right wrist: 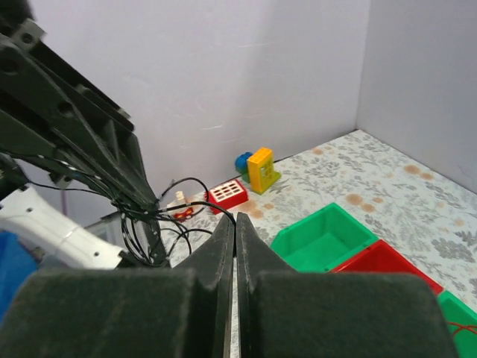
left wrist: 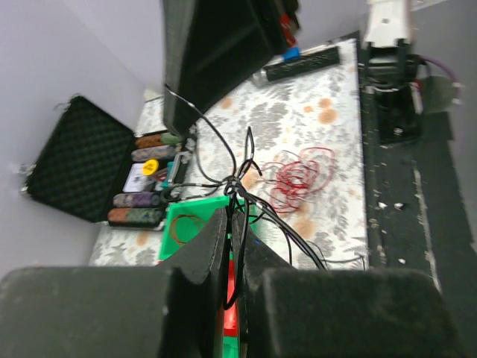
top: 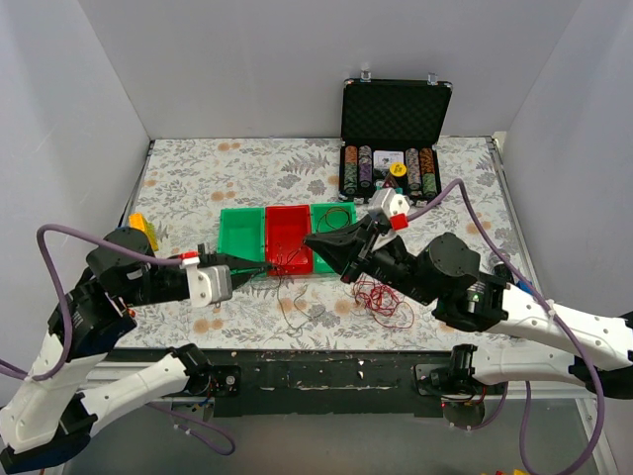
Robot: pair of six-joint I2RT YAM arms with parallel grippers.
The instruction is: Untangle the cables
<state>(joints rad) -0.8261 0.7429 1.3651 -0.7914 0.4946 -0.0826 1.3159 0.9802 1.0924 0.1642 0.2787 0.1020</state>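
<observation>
Red cable: lying in a loose heap on the table near the front edge, just beside the right arm and apart from both grippers.
Dark cable: hanging in the air between the two grippers, its strands crossing in a small knot, with one slack end trailing down onto the table in front of the bins.
Left gripper: clenching its fingers on the dark cable just below the knot and hovering at the front edge of the red bin.
Right gripper: pressing its fingers together on what looks like a strand of the same cable (the strand is hair-thin, so the hold is a judgement), facing the left gripper from close by.
Step in hand: the arms appear to be drawing the dark cable apart to open its knot.
Doing it well: easing the grippers apart slowly and level, watching whether the knot is loosening or tightening; if it is tightening, giving slack back and taking a new hold nearer the crossing.
Keeping clear: steering the trailing end away from the red cable, so the two are not catching on each other.
Bins: sitting just behind the grippers, green, red, green; a third cable is lying in the right-hand one.
Case: standing open at the back, well apart.
</observation>
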